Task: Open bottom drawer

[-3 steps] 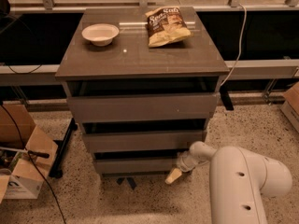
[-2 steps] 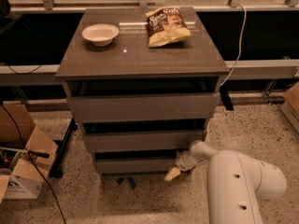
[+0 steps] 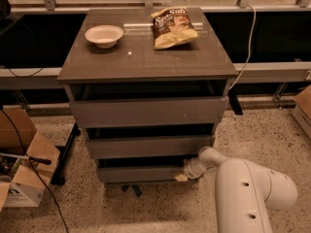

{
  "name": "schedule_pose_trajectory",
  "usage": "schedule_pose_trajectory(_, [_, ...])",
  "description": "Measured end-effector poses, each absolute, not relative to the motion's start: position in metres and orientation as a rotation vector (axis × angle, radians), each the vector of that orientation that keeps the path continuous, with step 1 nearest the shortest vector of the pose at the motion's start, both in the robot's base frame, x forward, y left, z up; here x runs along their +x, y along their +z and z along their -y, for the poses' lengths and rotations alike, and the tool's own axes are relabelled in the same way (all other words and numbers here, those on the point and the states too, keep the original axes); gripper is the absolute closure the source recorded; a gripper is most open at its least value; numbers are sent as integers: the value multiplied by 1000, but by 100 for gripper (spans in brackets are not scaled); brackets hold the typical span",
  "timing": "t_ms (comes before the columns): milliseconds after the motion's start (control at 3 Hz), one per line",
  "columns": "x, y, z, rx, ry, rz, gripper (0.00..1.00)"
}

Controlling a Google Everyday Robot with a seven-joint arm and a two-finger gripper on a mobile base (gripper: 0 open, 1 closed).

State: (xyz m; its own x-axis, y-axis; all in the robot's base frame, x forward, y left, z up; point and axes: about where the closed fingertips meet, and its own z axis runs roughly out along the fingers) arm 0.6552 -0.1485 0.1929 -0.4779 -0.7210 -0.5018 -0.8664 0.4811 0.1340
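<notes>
The bottom drawer is the lowest grey front of the grey-brown cabinet, under the middle drawer and the taller top drawer. A dark gap shows above its front. My gripper is at the right end of the bottom drawer front, low near the floor, touching or just at its edge. The white arm reaches in from the lower right.
A white bowl and a chip bag lie on the cabinet top. An open cardboard box stands on the floor at the left, with cables. Another box is at the right edge. A black bench runs behind.
My gripper has moved slightly down against the right end of the bottom drawer front. The drawers have not visibly moved.
</notes>
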Motion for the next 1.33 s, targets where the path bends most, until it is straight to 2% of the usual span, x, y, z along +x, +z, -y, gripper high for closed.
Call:
schedule_pose_trajectory(333, [655, 198, 148, -1328, 529, -2354, 85])
schedule_pose_trajectory(667, [655, 200, 148, -1328, 529, -2354, 100])
schedule_pose_trajectory(1000, [655, 201, 148, -1328, 530, -2354, 100])
schedule_pose_trajectory(1333, [655, 203, 148, -1328, 529, -2354, 73])
